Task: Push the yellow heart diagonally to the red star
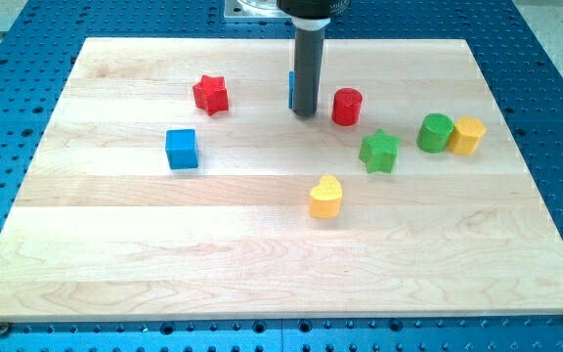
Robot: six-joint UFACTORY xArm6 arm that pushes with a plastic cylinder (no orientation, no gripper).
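The yellow heart [326, 197] lies on the wooden board, right of the middle toward the view's bottom. The red star [210, 95] sits at the upper left of it, far across the board. My tip [304, 112] rests on the board near the view's top centre, well above the heart and to the right of the star. A blue block [290, 89] is mostly hidden behind the rod, touching or almost touching it. A red cylinder [347, 107] stands just right of my tip.
A blue cube [181, 149] sits below the red star. A green star [379, 151] lies upper right of the heart. A green cylinder [435, 132] and a yellow block [467, 135] touch at the right. The board [115, 274] ends on a blue perforated table.
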